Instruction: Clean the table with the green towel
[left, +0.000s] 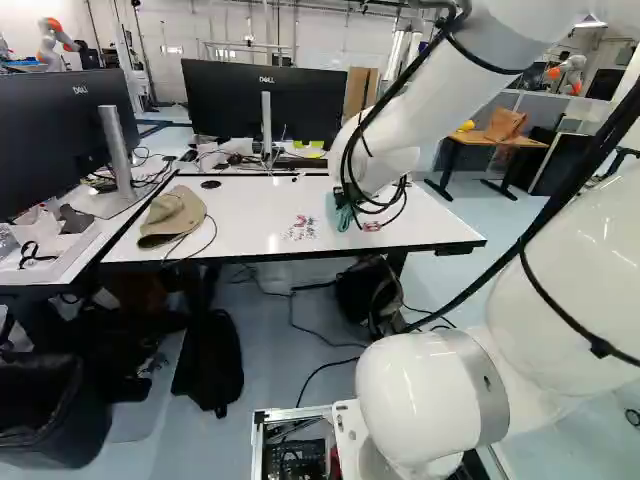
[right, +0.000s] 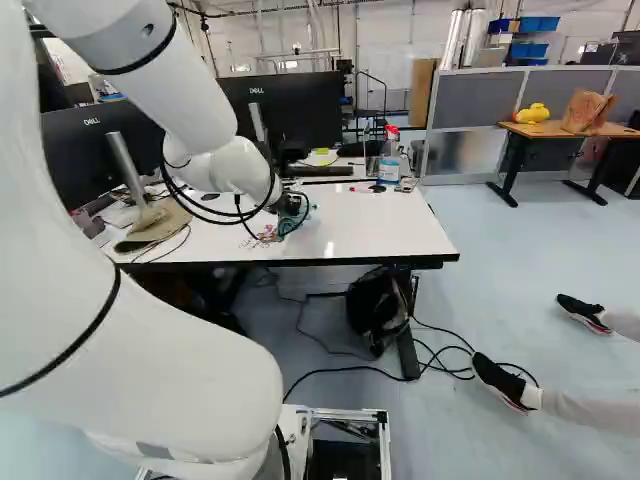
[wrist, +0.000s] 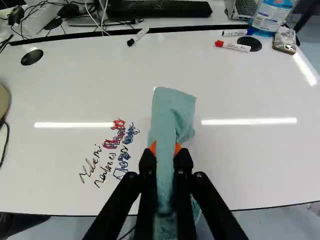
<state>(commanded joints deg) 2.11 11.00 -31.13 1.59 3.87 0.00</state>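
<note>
green towel (wrist: 171, 114), pinched in the hand (right: 289, 208), one end poking ahead

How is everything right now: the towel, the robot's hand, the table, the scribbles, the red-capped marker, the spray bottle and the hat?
Green towel: bunched, held
Hand: shut on the towel
White table: written on, not clean yet
Scribbles: not wiped off
Red-capped marker: lying down, cap on
Spray bottle: standing up
Hat: lying down

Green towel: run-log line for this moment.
gripper: shut on green towel | towel: over white table | marker scribbles: beside towel, unwiped | table contact: unclear
</note>
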